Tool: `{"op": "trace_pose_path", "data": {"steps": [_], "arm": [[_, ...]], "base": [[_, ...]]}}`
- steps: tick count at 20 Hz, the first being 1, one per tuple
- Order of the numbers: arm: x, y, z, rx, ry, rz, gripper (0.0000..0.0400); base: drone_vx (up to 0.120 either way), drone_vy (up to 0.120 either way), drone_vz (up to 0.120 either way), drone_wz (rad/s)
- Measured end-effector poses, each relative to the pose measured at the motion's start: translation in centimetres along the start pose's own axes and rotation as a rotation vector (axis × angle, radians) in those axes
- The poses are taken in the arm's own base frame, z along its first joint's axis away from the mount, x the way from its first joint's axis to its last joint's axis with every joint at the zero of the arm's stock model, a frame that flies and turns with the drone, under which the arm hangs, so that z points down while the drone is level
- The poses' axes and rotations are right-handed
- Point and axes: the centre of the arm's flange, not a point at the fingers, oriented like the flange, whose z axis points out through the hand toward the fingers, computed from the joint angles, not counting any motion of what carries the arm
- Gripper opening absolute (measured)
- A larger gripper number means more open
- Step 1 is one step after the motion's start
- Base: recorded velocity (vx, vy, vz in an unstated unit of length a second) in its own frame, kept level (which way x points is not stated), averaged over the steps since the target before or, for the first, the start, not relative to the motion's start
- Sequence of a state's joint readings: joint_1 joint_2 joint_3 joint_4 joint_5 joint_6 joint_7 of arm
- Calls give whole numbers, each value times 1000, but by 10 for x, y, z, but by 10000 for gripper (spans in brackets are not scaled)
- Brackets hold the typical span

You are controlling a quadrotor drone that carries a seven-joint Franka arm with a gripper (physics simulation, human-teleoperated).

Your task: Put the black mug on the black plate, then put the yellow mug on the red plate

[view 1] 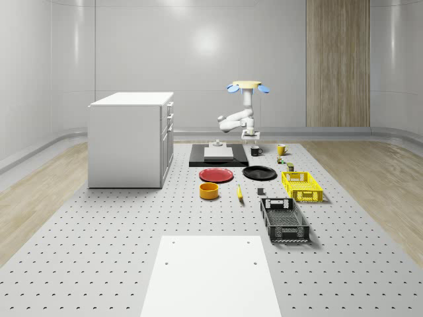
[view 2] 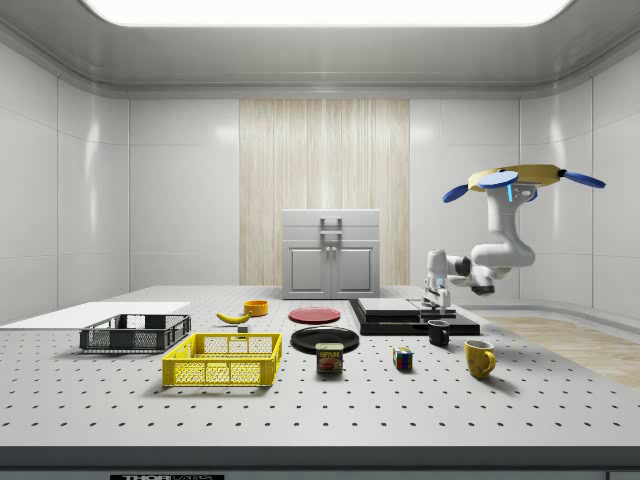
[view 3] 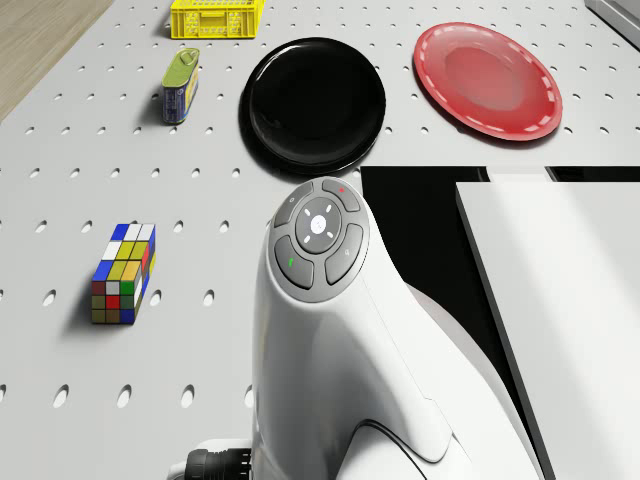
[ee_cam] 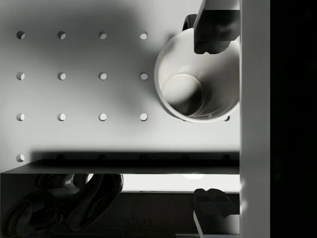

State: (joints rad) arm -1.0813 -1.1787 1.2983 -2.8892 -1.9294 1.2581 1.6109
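We see the claw (ee_cam: 215, 119) hanging with its fingers spread wide, directly above the black mug (ee_cam: 198, 79). The mug stands upright on the table (view 1: 99, 224) just below it, one finger over its rim. The yellow mug (view 1: 281, 149) stands near, off to the claw's side. Farther out lie the black plate (view 3: 316, 103) and red plate (view 3: 488, 80). The drone (view 2: 520, 180) hovers high above the claw.

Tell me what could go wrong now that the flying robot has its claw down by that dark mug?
The claw hangs just above the black mug, and in the wrist view one fingertip sits over the rim near the handle, so it might knock the mug instead of gripping it. The black platform lies right alongside; the arm could bump it. The drone hovers, so drift may spoil the aim.
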Motion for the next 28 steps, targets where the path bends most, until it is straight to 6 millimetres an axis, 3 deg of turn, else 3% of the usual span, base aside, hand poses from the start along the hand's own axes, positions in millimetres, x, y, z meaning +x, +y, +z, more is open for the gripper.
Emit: {"op": "trace_pose_path", "data": {"steps": [10,28], "arm": [[0,0,0,0,0,0,400],[2,-2,13,0,0,1,400]], "base": [[16,0,-88,0],[0,0,0,0]]}}
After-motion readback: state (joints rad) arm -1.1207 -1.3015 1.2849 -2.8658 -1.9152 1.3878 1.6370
